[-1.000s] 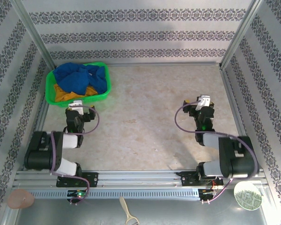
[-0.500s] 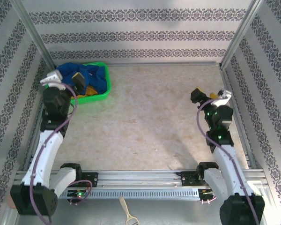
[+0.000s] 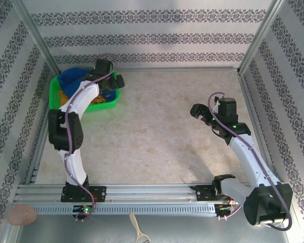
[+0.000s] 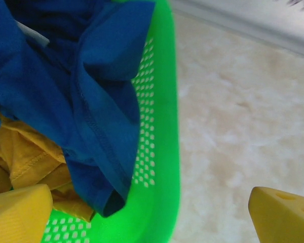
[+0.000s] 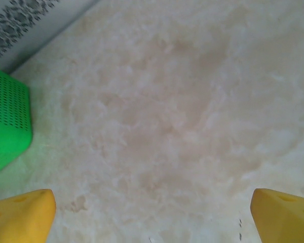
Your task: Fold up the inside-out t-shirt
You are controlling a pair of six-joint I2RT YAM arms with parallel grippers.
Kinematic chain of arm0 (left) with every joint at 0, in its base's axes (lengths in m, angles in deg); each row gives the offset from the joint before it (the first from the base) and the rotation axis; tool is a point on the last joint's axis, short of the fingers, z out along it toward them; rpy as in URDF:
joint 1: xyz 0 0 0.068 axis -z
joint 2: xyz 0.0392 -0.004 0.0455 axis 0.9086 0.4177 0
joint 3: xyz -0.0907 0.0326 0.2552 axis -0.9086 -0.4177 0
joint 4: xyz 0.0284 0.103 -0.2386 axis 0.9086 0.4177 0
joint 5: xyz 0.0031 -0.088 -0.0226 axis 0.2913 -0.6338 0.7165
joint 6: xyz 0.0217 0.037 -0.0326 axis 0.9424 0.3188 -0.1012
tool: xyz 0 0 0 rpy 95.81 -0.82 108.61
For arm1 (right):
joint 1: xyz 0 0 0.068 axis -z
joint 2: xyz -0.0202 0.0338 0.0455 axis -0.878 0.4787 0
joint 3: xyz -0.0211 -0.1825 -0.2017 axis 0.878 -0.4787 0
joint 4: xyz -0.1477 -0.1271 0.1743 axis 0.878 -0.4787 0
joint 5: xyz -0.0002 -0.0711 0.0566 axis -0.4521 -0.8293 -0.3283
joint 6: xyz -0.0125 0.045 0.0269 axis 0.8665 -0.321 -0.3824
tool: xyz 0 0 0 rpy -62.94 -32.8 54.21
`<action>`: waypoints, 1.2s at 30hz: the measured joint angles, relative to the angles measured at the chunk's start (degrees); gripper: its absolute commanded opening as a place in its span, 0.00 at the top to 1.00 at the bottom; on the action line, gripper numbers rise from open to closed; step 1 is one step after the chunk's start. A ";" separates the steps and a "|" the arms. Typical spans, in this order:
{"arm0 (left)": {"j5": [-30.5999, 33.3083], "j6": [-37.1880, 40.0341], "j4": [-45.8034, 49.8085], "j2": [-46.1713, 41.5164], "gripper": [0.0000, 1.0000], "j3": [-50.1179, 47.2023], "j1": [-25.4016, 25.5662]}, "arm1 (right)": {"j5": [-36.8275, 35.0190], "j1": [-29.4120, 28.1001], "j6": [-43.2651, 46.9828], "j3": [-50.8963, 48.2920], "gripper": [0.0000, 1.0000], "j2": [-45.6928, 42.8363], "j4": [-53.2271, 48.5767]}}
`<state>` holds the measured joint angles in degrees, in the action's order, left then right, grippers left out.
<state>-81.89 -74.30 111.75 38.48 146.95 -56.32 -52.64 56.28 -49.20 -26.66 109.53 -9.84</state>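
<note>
The inside-out t-shirt [image 3: 73, 81] is a crumpled royal-blue heap in a green basket [image 3: 57, 107] at the table's far left corner. Up close, the t-shirt [image 4: 66, 96] shows a stitched seam and a hem drooping against the perforated basket wall [image 4: 159, 131]. My left gripper [image 3: 111, 76] hovers open over the basket's right rim; its yellow fingertips [image 4: 20, 212] straddle the rim, touching no cloth. My right gripper [image 3: 200, 115] hangs open over bare table at the right, with nothing between its yellow fingertips [image 5: 281, 212].
An orange-yellow garment [image 4: 25, 162] lies under the blue cloth in the basket. The basket's corner [image 5: 7, 121] shows in the right wrist view. Patterned walls and metal posts enclose the table. A pink object [image 3: 23, 215], a brush [image 3: 138, 230] and a green disc [image 3: 267, 210] lie beyond the near rail.
Both arms have unfolded from their low rest poses. The left arm has stretched out to the basket; the right arm has swung inward over the table. Both grippers have stayed open.
</note>
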 measured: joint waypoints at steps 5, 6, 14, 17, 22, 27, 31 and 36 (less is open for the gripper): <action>-0.22 -0.13 6.56 12.83 0.01 14.95 0.15 | 0.11 0.15 0.66 1.84 0.02 -1.92 -4.42; -0.63 -0.11 7.93 15.30 0.01 18.32 0.33 | 0.44 0.39 0.79 2.34 0.02 -2.19 -4.76; -5.84 0.17 17.05 32.04 0.01 45.94 5.40 | 3.69 4.48 1.49 4.48 0.02 -2.03 -6.14; -9.46 -0.20 16.81 34.36 0.01 49.75 9.57 | 4.00 5.92 1.46 4.70 0.02 -2.34 -6.86; -16.63 -3.54 11.08 35.23 0.01 50.47 21.59 | 3.93 7.34 1.25 5.25 0.02 -3.39 -7.67; -22.14 -3.52 8.79 34.23 0.01 51.34 34.49 | 3.72 8.39 1.03 5.97 0.02 -5.03 -8.20; -19.54 -1.27 8.98 21.90 0.01 36.96 38.18 | 3.93 8.28 0.98 5.99 0.02 -7.39 -8.09; -13.22 -2.40 0.52 -3.45 0.01 7.43 32.13 | 3.50 8.41 0.81 5.18 0.03 -8.24 -8.09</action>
<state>-95.11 -76.70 112.27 35.02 154.38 -24.19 -49.15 64.69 -48.40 -21.48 101.29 -17.93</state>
